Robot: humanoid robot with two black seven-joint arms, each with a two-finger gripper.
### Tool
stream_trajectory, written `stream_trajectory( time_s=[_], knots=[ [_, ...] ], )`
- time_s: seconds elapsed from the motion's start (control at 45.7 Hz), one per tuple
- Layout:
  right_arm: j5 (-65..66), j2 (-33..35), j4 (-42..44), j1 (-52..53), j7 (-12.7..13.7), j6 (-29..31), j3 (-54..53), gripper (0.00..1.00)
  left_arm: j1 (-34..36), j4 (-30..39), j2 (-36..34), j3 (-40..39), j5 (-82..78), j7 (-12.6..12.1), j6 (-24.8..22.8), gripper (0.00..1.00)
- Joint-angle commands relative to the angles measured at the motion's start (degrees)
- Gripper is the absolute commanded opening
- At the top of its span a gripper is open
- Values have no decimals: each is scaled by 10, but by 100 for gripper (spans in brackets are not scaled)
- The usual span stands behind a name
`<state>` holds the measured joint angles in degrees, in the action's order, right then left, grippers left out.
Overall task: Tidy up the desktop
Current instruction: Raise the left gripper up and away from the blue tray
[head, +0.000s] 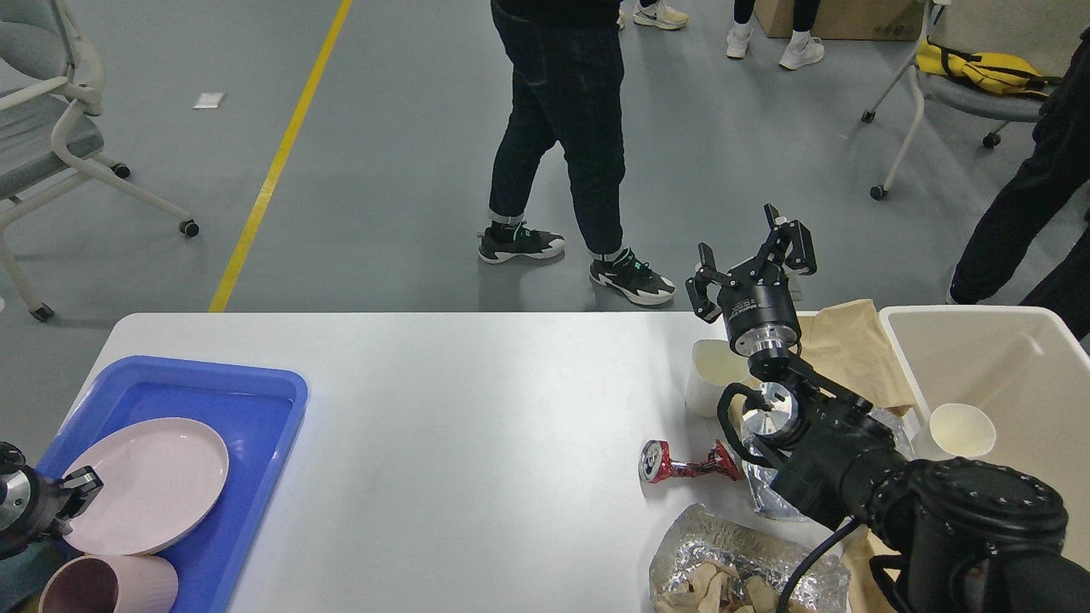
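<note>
Pink plate (149, 483) lies in blue tray (255, 400) on desktop (477, 426).

No legible text, label, brand or number in the head view. Crushed red can (685, 465) on the table (477, 426) carries printing, too small and distorted to read. Yellow floor line (277, 157) is plain, unlettered.
</note>
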<state>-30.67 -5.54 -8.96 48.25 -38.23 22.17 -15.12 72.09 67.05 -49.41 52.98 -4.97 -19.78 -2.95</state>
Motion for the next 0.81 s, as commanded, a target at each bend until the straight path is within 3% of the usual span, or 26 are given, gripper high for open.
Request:
stream_trajectory(
  time_s=[0.0,0.131,0.219,0.46,0.591,0.701,0.788],
  knots=[
    [0,0,0,0,0,0,0,100,0,-15,-2,-1,4,0,0,2],
    [0,0,0,0,0,0,0,100,-2,-35,0,-1,8,-3,-1,13],
    [0,0,0,0,0,0,0,100,-1,-38,-1,-1,9,-5,-1,38],
    [0,0,0,0,0,0,0,100,-1,-60,1,-1,38,-5,-1,81],
    [0,0,0,0,0,0,0,100,3,-60,2,-5,40,-10,-7,94],
    [0,0,0,0,0,0,0,100,14,-59,1,-12,40,-18,-11,96],
    [0,0,0,0,0,0,0,100,41,-56,-4,-29,41,-46,-29,96]
  ],
)
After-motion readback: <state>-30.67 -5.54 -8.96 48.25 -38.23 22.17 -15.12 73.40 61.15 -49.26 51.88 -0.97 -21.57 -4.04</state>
